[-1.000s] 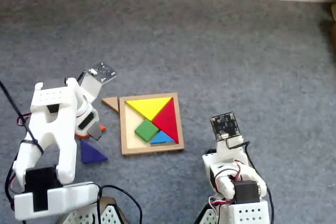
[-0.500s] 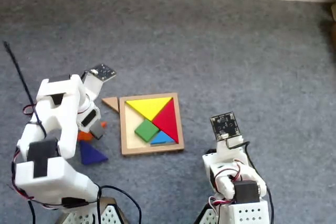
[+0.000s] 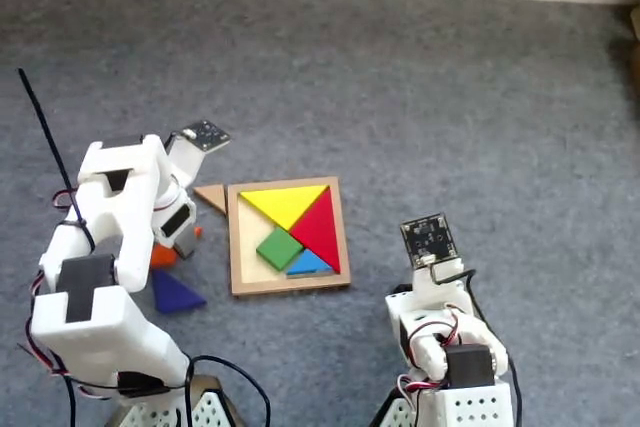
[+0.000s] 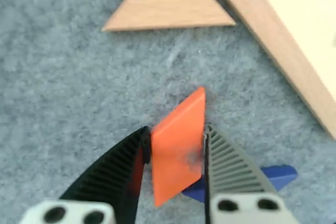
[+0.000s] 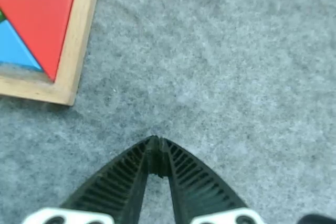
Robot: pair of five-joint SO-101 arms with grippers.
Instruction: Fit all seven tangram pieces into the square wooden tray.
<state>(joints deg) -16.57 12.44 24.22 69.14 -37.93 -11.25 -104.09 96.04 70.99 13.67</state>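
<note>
L gripper [image 4: 176, 136]: fingers clamped on orange piece, one per side; over carpet [image 3: 450, 97], just beside tray's left edge.
orange piece [image 4: 177, 157]: parallelogram, held flat btw the fingers, free tip toward wood triangle; contact w/ carpet can't tell.
wood triangle [image 3: 212, 197]: flat on carpet, just beside tray's top-left corner.
dark blue triangle [image 3: 176, 292]: flat on carpet, near tray's lower-left corner, apart from rim.
tray [image 3: 290, 287]: square, wood, flat on carpet btw the two arms; bare floor showing along left side.
in tray: yellow triangle [image 3: 283, 203] at top, red triangle [image 3: 322, 227] at right, green square [image 3: 279, 247] mid-left, light blue triangle [image 3: 308, 264] at bottom.
R gripper [image 5: 156, 156]: fingers together, nothing btw them; low over carpet, near tray's lower-right corner.
</note>
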